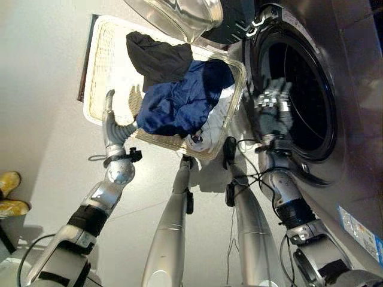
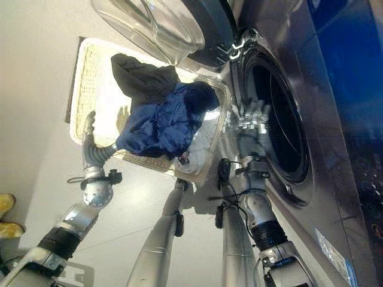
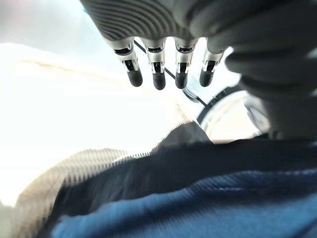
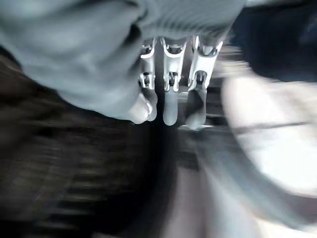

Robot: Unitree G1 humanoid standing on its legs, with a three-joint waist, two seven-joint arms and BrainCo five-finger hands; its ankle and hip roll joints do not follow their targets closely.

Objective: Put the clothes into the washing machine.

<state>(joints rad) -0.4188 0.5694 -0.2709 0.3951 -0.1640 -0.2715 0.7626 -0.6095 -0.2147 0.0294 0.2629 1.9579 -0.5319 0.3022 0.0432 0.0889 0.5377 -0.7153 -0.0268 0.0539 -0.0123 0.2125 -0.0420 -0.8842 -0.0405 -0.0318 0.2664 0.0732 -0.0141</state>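
Observation:
A pale wicker basket (image 1: 97, 66) stands on the floor beside the washing machine. In it lie a dark grey garment (image 1: 158, 57), a blue garment (image 1: 179, 98) and some white cloth (image 1: 209, 128). My left hand (image 1: 110, 116) is inside the basket at the blue garment's edge; the left wrist view shows its fingers (image 3: 158, 74) straight above the blue cloth (image 3: 198, 208), holding nothing. My right hand (image 1: 272, 100) is raised at the mouth of the dark drum (image 1: 302, 89), fingers (image 4: 171, 94) half closed and empty.
The washer's round glass door (image 1: 179, 15) hangs open over the basket's far end. The machine's grey front (image 1: 353, 179) runs along the right. A pair of yellow shoes (image 1: 9, 192) lies on the floor at the left.

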